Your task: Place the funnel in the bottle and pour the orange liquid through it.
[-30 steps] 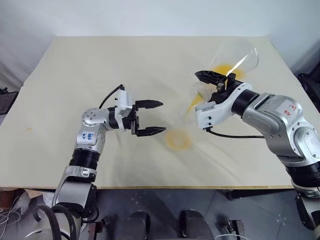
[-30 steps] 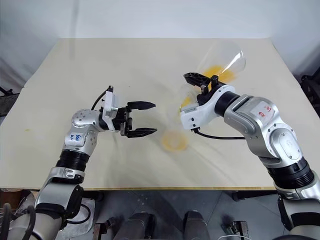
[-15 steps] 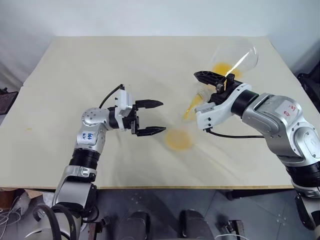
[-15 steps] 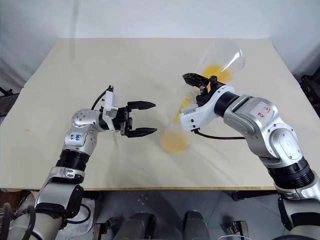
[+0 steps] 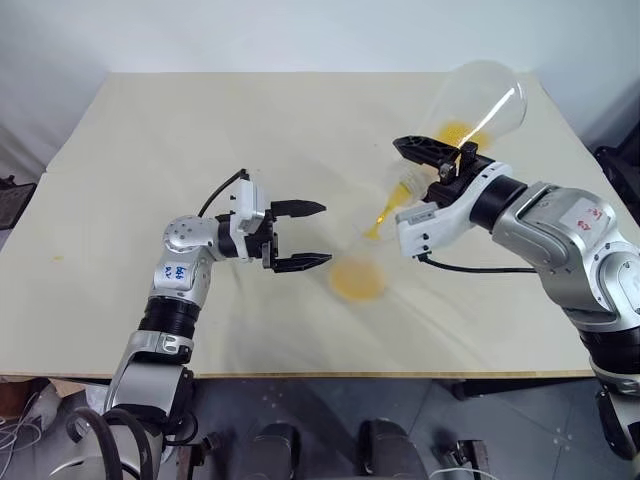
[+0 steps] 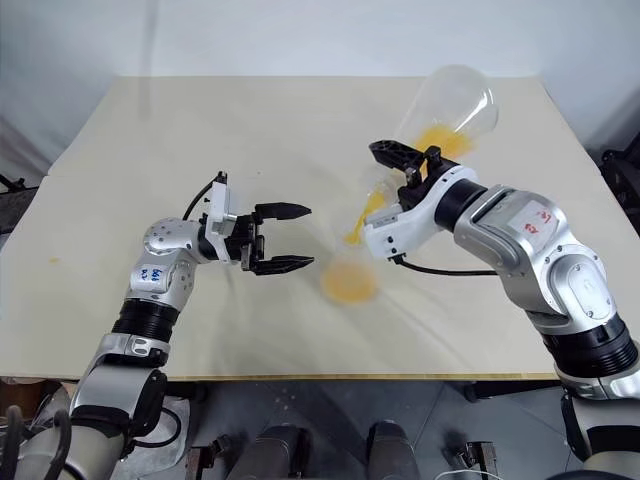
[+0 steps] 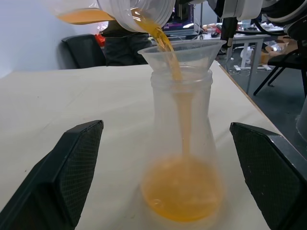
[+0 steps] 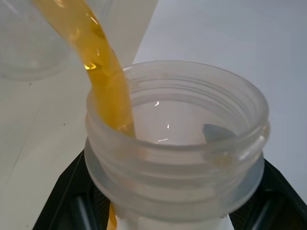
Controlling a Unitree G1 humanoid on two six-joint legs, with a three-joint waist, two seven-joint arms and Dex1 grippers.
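Pouring under way — orange liquid (image 7: 182, 191) streaming through the funnel (image 7: 184, 50) seated in the bottle (image 7: 181, 143) mouth, pooling at the base. Bottle standing mid-table, at about 3 o'clock from the left gripper (image 5: 298, 236), just beside it. Next, probably tipping the flask (image 5: 478, 100) further. Right gripper (image 5: 432, 160) reaching in from 3 o'clock, clenched on the flask neck — left gaping level, bracketing the bottle, not touching.
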